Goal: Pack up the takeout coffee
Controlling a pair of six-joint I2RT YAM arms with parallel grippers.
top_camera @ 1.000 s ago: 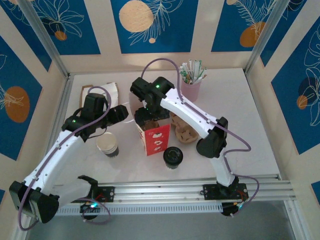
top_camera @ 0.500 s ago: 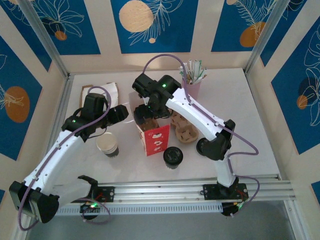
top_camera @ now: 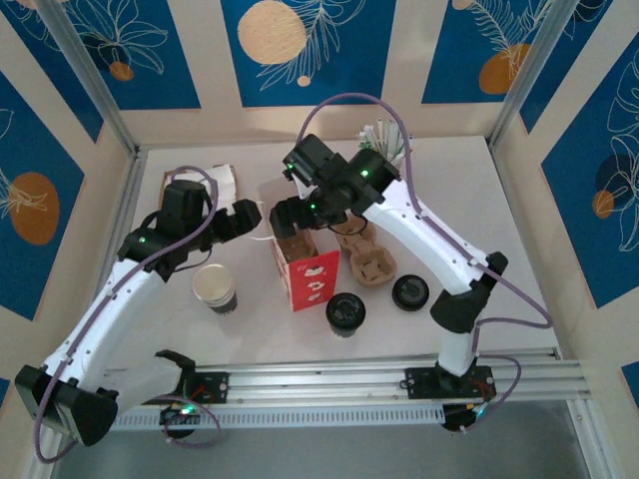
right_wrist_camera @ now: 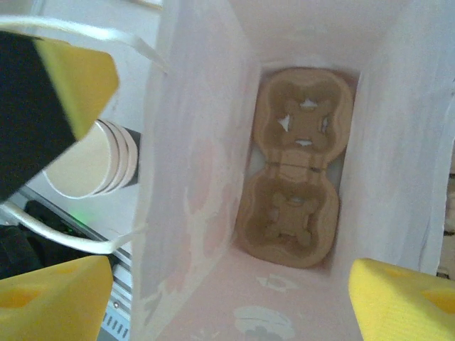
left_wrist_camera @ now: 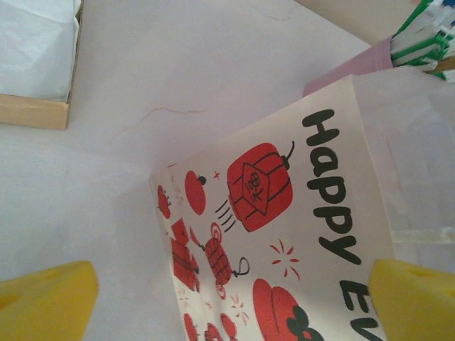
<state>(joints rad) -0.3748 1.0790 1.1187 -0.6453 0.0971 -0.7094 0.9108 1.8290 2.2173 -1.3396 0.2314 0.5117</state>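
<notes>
Left of the middle in the top view, the left gripper [left_wrist_camera: 231, 295] sits by the side of the red-and-white bag [top_camera: 308, 271], fingers spread wide and empty, maybe to keep it from tipping. The right gripper [right_wrist_camera: 227, 298] hangs over the bag's open mouth, spread and empty too, above the brown cup tray [right_wrist_camera: 295, 170] inside. The takeout coffee [top_camera: 344, 311] is at lower middle, just right of the bag, standing straight up, black lid on top.

bag [left_wrist_camera: 284, 234] lettering cropped, pink cup [left_wrist_camera: 352, 67] half-hidden
</notes>
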